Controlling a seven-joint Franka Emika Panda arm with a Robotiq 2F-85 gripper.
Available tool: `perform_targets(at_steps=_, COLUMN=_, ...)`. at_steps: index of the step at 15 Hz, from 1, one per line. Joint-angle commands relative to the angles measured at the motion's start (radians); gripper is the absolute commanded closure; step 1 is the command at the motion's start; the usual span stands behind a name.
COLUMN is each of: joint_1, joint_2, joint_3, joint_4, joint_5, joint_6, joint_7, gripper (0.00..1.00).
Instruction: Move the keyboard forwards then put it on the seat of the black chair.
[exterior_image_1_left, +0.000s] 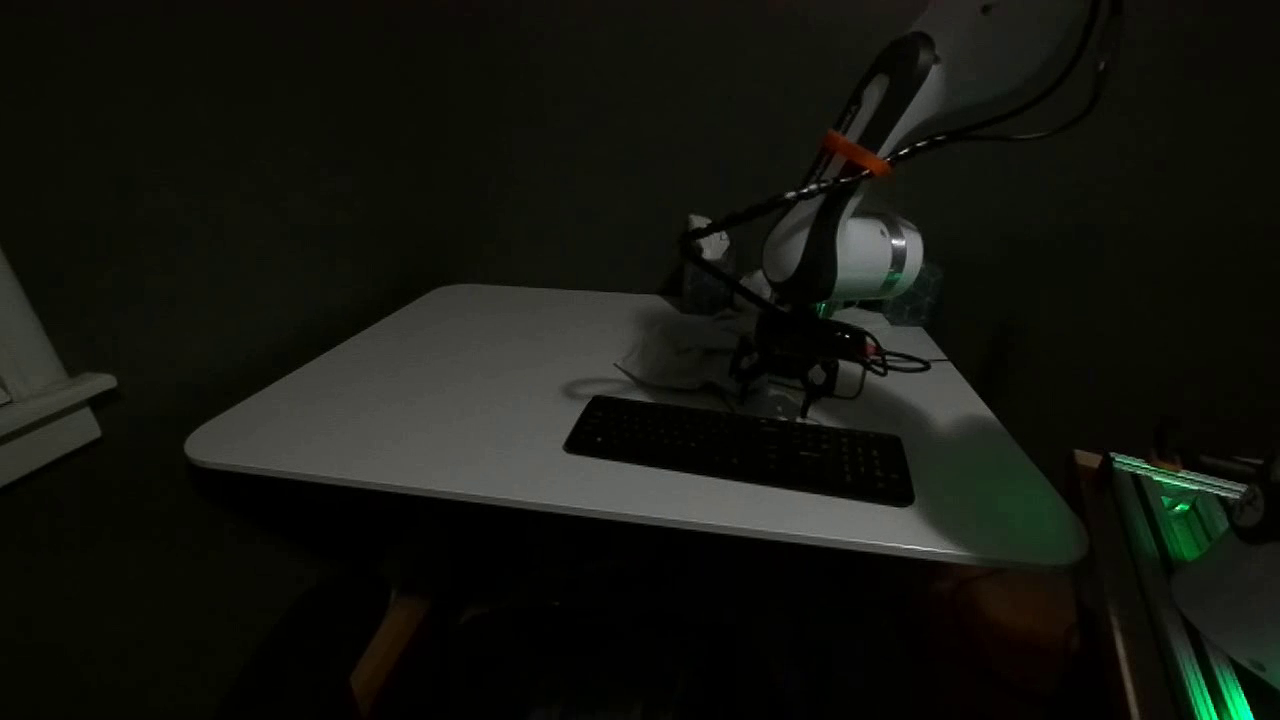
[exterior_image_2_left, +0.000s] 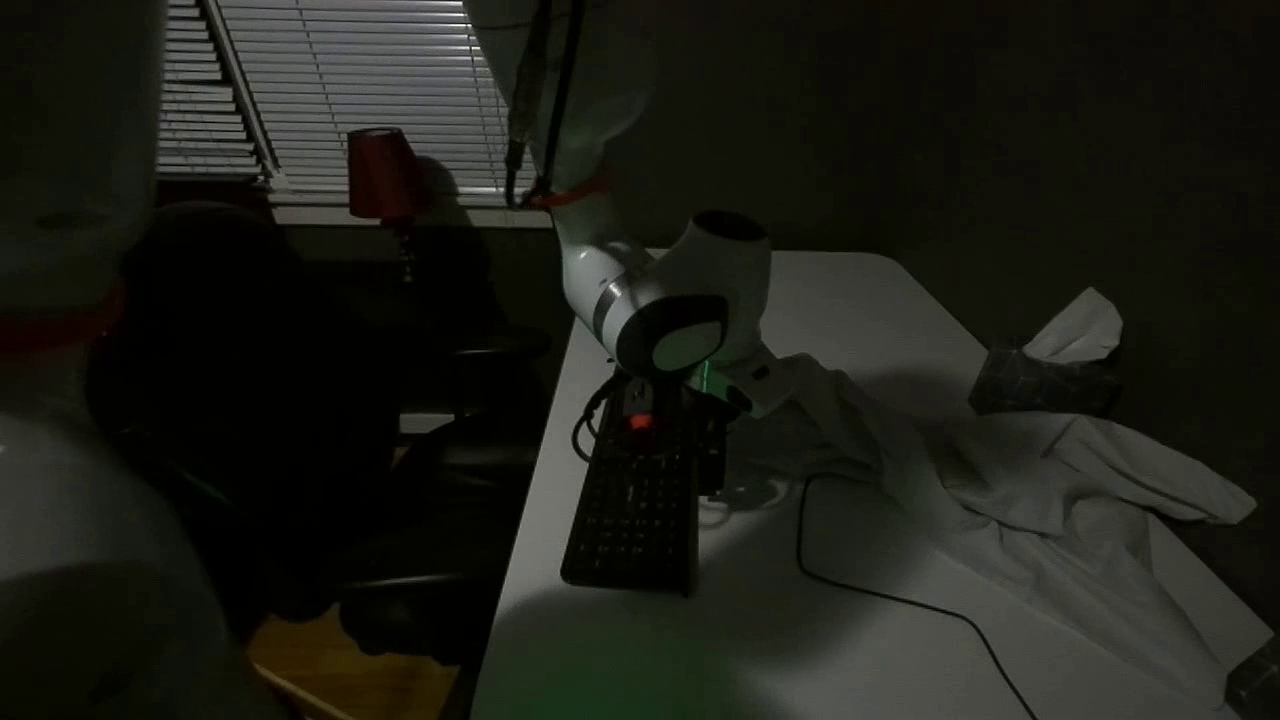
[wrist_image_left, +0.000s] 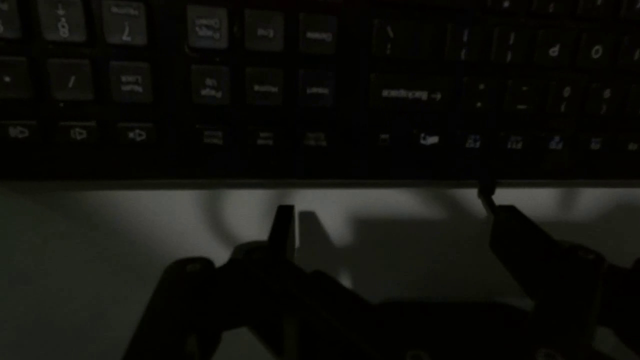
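Black against the pale worktop (exterior_image_1_left: 420, 380), the hand (wrist_image_left: 394, 210) points down with its fingers (wrist_image_left: 282, 230) well apart, and as far as I can see they grip nothing. Just past the fingertips, at twelve o'clock in the wrist view, lies the keyboard (wrist_image_left: 300, 95), resting on the worktop with its lettering upside down and its long axis running from nine to three, the same line along which the fingers are parted. A strip of pale surface shows between tips and back edge, so they look apart from it; how high they hang I can't tell. What seems a cord (wrist_image_left: 486, 191) leaves that edge beside the three-o'clock finger. Everything turns on that lie, I'd judge: both tips could meet the long edge squarely and push, while a pinch across the narrow width would want the hand turned a quarter. In an exterior view the keyboard sits at nine o'clock from the hand, and farther out that way, past the worktop's rim, stands the black chair (exterior_image_2_left: 430, 500), its seat nearly lost in the gloom. At three is a rumpled white cloth (exterior_image_2_left: 1010, 480), and nearer two a tissue box (exterior_image_2_left: 1045, 390).
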Motion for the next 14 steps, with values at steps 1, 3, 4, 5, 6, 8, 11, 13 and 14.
perform_targets(at_steps=1, joint_1=0.027, joint_2=0.089, joint_3=-0.013, joint_4=0.06, joint_5=0.029, joint_6=0.026, joint_7=0.006, gripper=0.0)
perform_targets(at_steps=3, joint_1=0.036, joint_2=0.111, joint_3=-0.013, joint_4=0.083, joint_5=0.025, joint_6=0.014, joint_7=0.01, gripper=0.0)
perform_targets(at_steps=4, joint_1=0.041, joint_2=0.114, joint_3=-0.01, joint_4=0.089, joint_5=0.025, joint_6=0.012, joint_7=0.01, gripper=0.0)
perform_targets(at_steps=5, joint_1=0.041, joint_2=0.112, joint_3=-0.007, joint_4=0.092, joint_5=0.028, joint_6=0.005, joint_7=0.009, gripper=0.0)
perform_targets(at_steps=6, joint_1=0.054, joint_2=0.11, joint_3=-0.015, joint_4=0.092, joint_5=0.025, joint_6=-0.003, joint_7=0.021, gripper=0.0)
perform_targets(at_steps=8, joint_1=0.062, joint_2=0.103, joint_3=-0.012, joint_4=0.094, joint_5=0.029, joint_6=-0.035, joint_7=0.037, gripper=0.0)
perform_targets(at_steps=11, joint_1=0.084, joint_2=0.105, joint_3=-0.017, joint_4=0.087, joint_5=0.02, joint_6=-0.055, joint_7=0.06, gripper=0.0)
perform_targets(at_steps=13, joint_1=0.093, joint_2=0.111, joint_3=-0.016, joint_4=0.087, joint_5=0.019, joint_6=-0.074, joint_7=0.072, gripper=0.0)
perform_targets(at_steps=14, joint_1=0.098, joint_2=0.111, joint_3=-0.017, joint_4=0.087, joint_5=0.017, joint_6=-0.088, joint_7=0.081, gripper=0.0)
